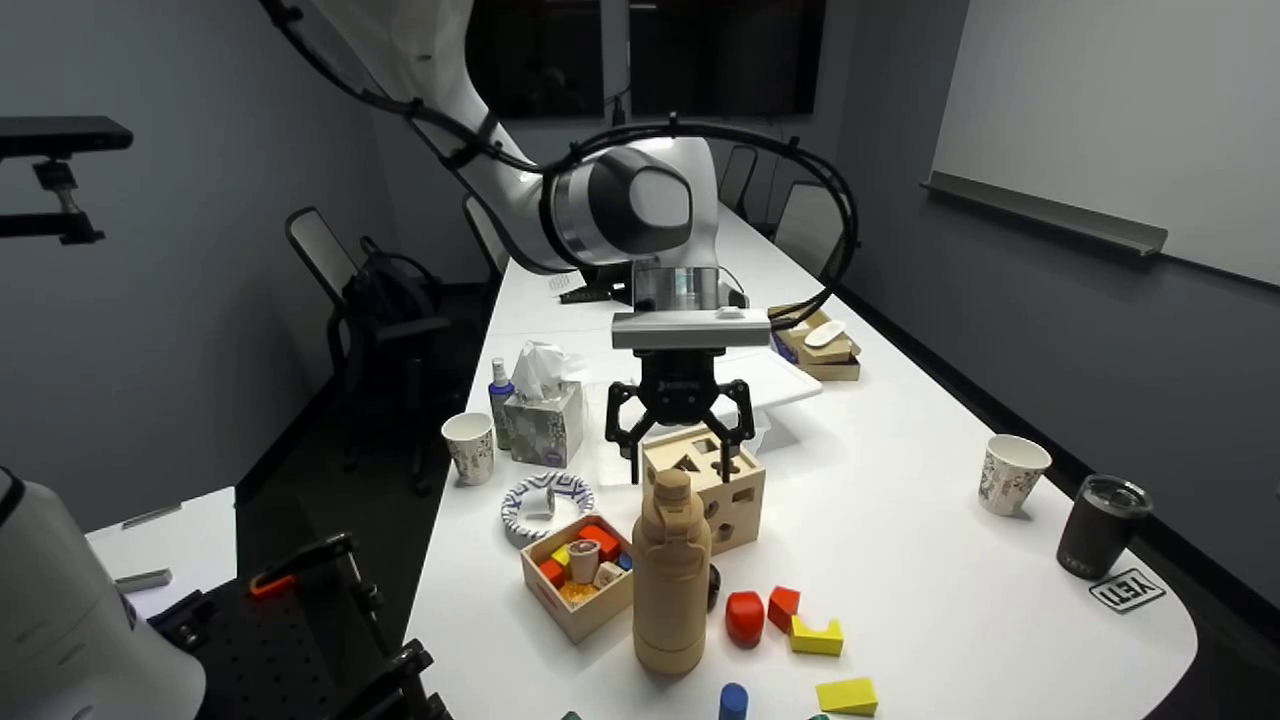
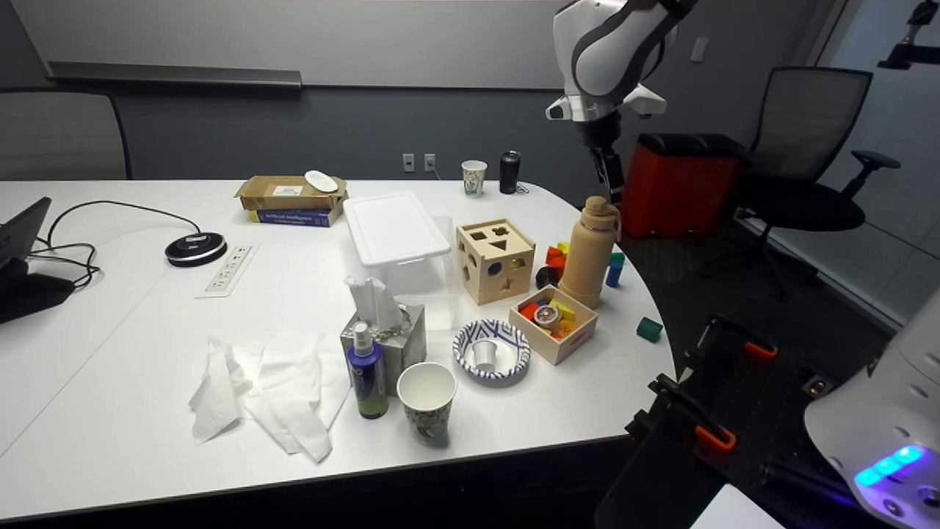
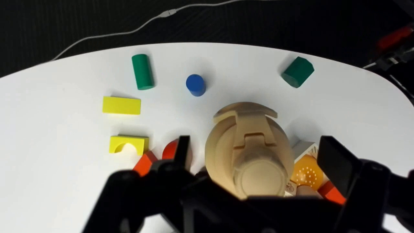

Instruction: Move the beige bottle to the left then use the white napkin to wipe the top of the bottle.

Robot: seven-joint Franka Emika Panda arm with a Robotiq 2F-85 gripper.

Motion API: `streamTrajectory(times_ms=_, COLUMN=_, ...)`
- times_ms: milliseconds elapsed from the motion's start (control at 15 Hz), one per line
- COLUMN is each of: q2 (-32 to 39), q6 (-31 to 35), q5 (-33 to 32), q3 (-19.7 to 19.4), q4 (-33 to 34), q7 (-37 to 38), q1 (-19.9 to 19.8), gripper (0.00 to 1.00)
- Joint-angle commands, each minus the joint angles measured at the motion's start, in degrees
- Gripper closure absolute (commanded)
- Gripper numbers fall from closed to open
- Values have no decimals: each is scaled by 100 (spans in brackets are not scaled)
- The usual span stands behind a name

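The beige bottle (image 1: 670, 590) stands upright on the table near its rounded end, and it also shows in an exterior view (image 2: 587, 257). The wrist view looks down on its cap and loop (image 3: 260, 176). My gripper (image 1: 681, 478) is open at about the height of the bottle's top. In the wrist view its fingers (image 3: 255, 139) are spread wide with the bottle between them and a gap on each side. The white napkin (image 2: 290, 389) lies in loose folds on the table, beside the spray bottle and tissue box; I cannot tell if it is several sheets.
A wooden box of blocks (image 2: 554, 330) and a wooden shape-sorter cube (image 2: 496, 261) stand close to the bottle. Loose blocks (image 1: 745, 618) lie around it. A patterned bowl (image 2: 492, 375), paper cup (image 2: 426, 404), tissue box (image 2: 407, 342), spray bottle (image 2: 369, 375) and lidded bin (image 2: 400, 228) stand further off.
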Motion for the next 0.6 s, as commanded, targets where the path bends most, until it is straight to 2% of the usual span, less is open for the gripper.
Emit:
streamTrajectory(times_ms=0, q2=-148, q6=509, q5=296, q3=122, q4=-264, q7=-428, q1=-245, gripper=0)
streamTrajectory(times_ms=267, q2=-279, q6=841, q5=1158, q3=204, q4=-552, q7=-750, q1=-428, gripper=0)
streamTrajectory(times_ms=533, q2=-292, q6=1050, q5=1617, q3=214, q4=-718, q7=-993, q1=-538, gripper=0)
